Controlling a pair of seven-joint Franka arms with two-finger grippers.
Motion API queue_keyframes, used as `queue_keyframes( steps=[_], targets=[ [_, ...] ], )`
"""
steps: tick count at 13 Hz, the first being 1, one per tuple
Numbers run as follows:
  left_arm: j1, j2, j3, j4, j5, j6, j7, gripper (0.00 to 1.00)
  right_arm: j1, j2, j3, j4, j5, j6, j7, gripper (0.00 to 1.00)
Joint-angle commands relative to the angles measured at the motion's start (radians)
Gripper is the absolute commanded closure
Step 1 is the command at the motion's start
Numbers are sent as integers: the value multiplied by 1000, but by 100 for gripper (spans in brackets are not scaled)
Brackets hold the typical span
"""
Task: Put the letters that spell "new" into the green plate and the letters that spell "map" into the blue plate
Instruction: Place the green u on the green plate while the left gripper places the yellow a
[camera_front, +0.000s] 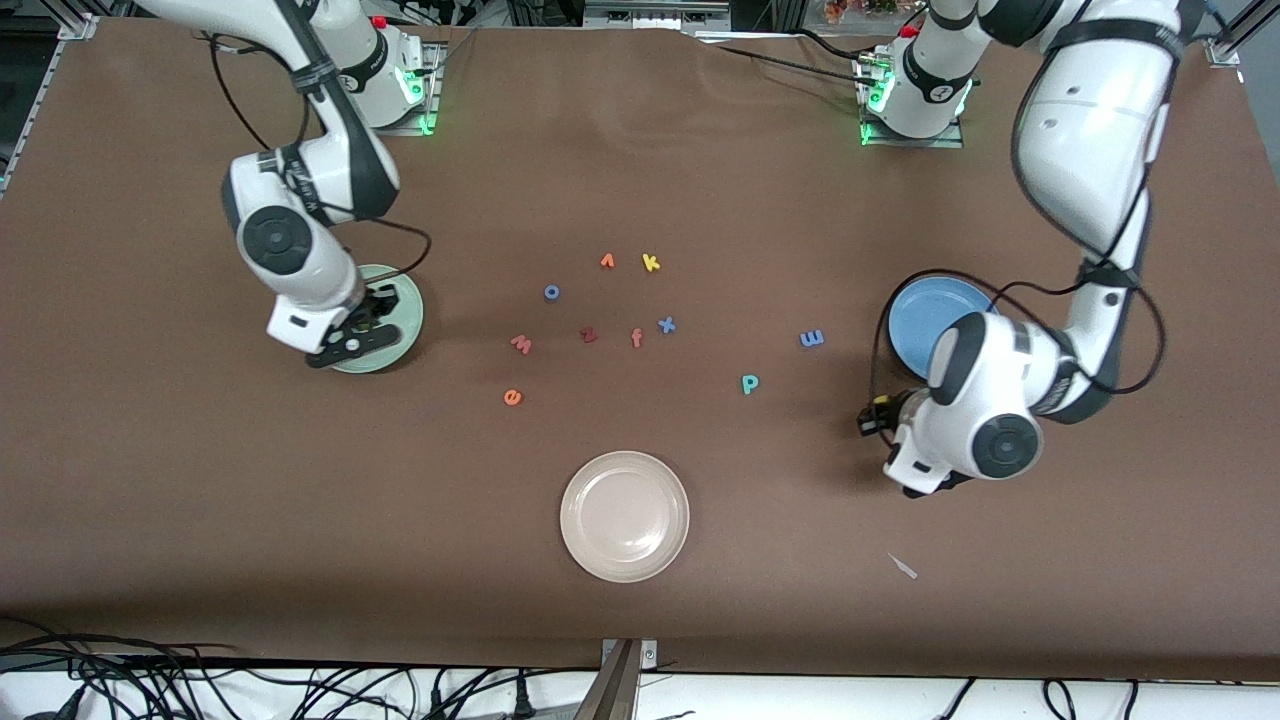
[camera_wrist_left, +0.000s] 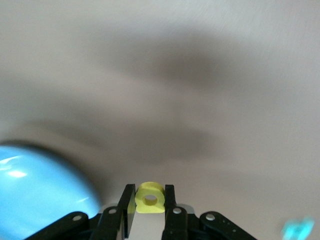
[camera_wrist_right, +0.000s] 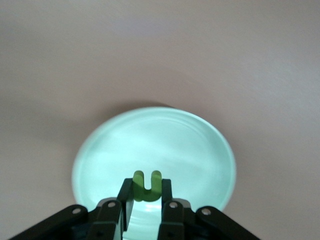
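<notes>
My right gripper (camera_wrist_right: 147, 189) is shut on the green n (camera_wrist_right: 147, 186) and hangs over the pale green plate (camera_wrist_right: 150, 135), seen under that hand (camera_front: 368, 315) with its rim (camera_front: 408, 322) showing. My left gripper (camera_wrist_left: 149, 194) is shut on the yellow a (camera_wrist_left: 149, 198), over bare table beside the blue plate (camera_wrist_left: 35, 195); that hand (camera_front: 875, 415) sits close to the blue plate (camera_front: 925, 315). On the table lie the orange e (camera_front: 512, 397), salmon w (camera_front: 521, 344), blue m (camera_front: 812, 338) and teal p (camera_front: 749, 383).
Other loose letters lie mid-table: a dark red z (camera_front: 588, 335), salmon f (camera_front: 636, 338), blue x (camera_front: 666, 324), yellow k (camera_front: 650, 262), an orange letter (camera_front: 607, 261) and a blue o (camera_front: 551, 292). A beige-white plate (camera_front: 625, 515) sits nearer the camera. A small white scrap (camera_front: 903, 566) lies near it.
</notes>
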Motion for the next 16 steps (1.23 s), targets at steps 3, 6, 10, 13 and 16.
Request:
queue_keyframes(
  steps=[3,6,10,13,16],
  targets=[
    [142,-116,2,-74,28,-165,402,90,5,12,-45,-139,6,130,-5,89],
    [191,-127,-2,-132,113,-152,519,90,5,22,-45,-143,9,144,-1,30],
    [209,-133,-1,-282,115,-38,522,90,8,12,-17,-117,21,127,76,17],
    [214,-134,2,-350,135,3,522,89,16,25,81,-23,52,58,264,17],
    [237,-133,1,-395,193,43,521,88,25,104,168,109,47,39,300,18]
  ],
)
